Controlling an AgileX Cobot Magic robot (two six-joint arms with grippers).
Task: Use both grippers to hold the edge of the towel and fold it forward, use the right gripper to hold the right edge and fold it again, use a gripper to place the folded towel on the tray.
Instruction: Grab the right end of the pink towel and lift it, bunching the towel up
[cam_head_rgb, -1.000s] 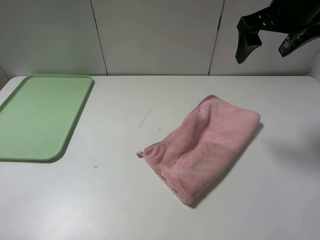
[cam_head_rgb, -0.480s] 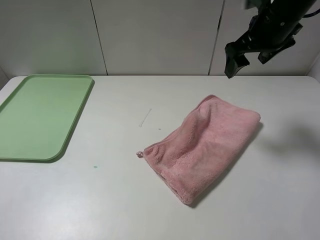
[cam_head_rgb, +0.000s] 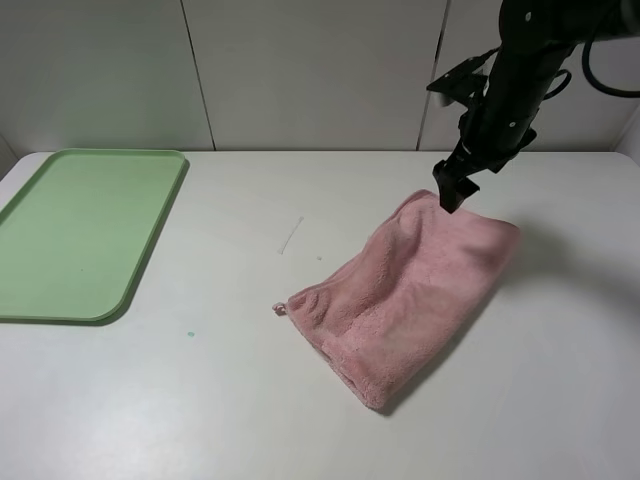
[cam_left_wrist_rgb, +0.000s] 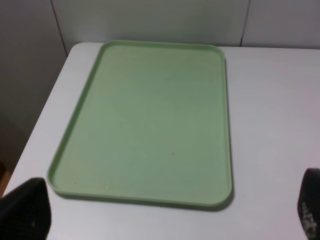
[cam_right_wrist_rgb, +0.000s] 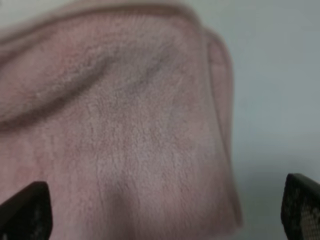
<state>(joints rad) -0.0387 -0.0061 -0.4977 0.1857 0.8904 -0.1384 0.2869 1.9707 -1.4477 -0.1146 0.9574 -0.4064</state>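
**Right arm over the towel's far edge, fingers wide apart**

The towel (cam_head_rgb: 405, 295) lies folded on the white table (cam_head_rgb: 230, 400), a pink, fluffy, elongated bundle set at a slant. A tiny loop (cam_head_rgb: 279, 309) sticks out at the towel's left corner. The right gripper (cam_head_rgb: 452, 190) hangs at the far end of the towel, right at its back edge. From the high camera I cannot tell whether it touches the cloth. In the right wrist view the towel fills the space between the right gripper's fingers (cam_right_wrist_rgb: 25, 212), which stand wide apart and grip nothing. That picture is blurred, with the towel's hem running along one side.

The tray (cam_head_rgb: 80, 235), pale green with a low rim, sits well apart from the towel, off to the towel's left at the table's edge. The left gripper (cam_left_wrist_rgb: 167, 220) is over the table beside the tray. Its fingers (cam_left_wrist_rgb: 25, 212) are spread wide and hold nothing.

A thin pale line (cam_head_rgb: 291, 235) and a small green speck (cam_head_rgb: 189, 333) mark the table between the towel and the tray.
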